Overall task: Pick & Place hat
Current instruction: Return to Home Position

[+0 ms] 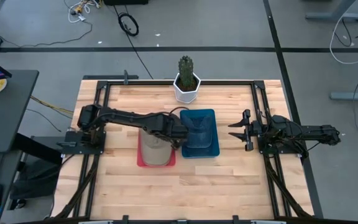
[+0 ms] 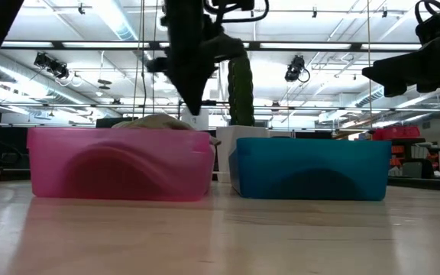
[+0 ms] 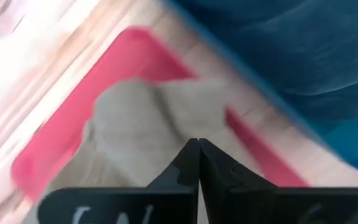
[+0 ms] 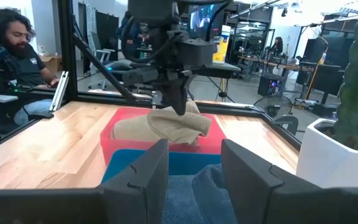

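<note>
A beige hat [image 1: 156, 148] lies in a pink bin [image 1: 140, 163], its crown just above the rim in the low view [image 2: 155, 120]. A blue hat [image 1: 199, 129] lies in a blue bin [image 1: 215, 149] beside it. My left gripper [image 4: 180, 111] points down over the beige hat's end nearest the blue bin and is shut on nothing. My right gripper [image 1: 235, 132] waits open, to the right of the blue bin. My left gripper [image 3: 198, 144] holds nothing between its two fingers, coming from above and pointing down. In the right wrist view the cloth peaks near the fingertips [image 4: 173, 115]. The beige hat lies in the pink bin.
A cactus in a white pot [image 1: 187, 81] stands at the table's far edge, behind the two bins. Black rails [image 1: 166, 81] frame the wooden table. A person [image 4: 14, 50] sits beyond the table's left side. Bare wood lies near the front edge [image 1: 185, 193].
</note>
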Motion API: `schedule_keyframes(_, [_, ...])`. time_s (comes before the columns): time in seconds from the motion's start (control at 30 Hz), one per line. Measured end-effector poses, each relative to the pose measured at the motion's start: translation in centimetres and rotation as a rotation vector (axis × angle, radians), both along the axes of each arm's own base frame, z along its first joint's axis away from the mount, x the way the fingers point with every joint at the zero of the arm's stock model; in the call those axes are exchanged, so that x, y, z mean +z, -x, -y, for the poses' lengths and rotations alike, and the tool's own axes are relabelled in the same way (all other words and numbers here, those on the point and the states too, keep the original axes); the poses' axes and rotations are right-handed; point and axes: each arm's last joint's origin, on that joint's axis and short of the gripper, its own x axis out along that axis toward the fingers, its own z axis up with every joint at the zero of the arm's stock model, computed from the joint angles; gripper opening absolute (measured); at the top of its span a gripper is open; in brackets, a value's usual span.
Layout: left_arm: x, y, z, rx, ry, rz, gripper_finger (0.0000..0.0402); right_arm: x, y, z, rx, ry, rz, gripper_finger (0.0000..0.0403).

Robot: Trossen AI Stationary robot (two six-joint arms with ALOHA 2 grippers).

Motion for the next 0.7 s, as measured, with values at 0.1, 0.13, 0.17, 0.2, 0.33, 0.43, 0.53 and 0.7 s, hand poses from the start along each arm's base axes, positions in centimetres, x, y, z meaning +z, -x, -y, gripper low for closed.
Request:
schedule_keyframes(0.1, [-0.3,-0.7,-0.5,-0.042,0.026,0.034,0.0003,0.0,0.0,0.0,0.0,0.0,0.0,0.0153])
schedule_keyframes(0.13, [-0.4,-0.9,-0.6,-0.044,0.035,0.04,0.0003,0.0,0.0,0.0,0.0,0.0,0.0,0.0153])
schedule_keyframes(0.17, [-0.7,-1.1,-0.8,-0.043,0.042,0.052,0.0003,0.0,0.0,0.0,-0.001,0.0,0.0,0.0153])
schedule_keyframes(0.2, [-1.0,-1.3,-1.0,-0.043,0.05,0.056,0.0003,0.0,0.0,0.0,0.0,0.0,0.0,0.0153])
schedule_keyframes(0.33, [-2.0,-1.5,-1.9,-0.022,0.049,0.019,0.0002,0.0,0.0,0.0,0.0,0.0,-0.001,0.0153])
schedule_keyframes(0.43, [-3.2,-1.7,-2.4,-0.006,0.061,-0.033,0.0002,0.0,0.0,0.0,0.0,0.0,-0.001,0.0153])
schedule_keyframes(0.53, [-4.8,-2.1,-2.8,-0.01,0.11,-0.079,0.0002,0.0,0.0,0.0,0.0,0.0,0.0,0.0153])
schedule_keyframes(0.7, [-7.1,-2.6,-3.3,0.017,0.128,-0.137,0.0002,0.0,0.0,0.0,0.0,0.0,-0.002,0.0153])
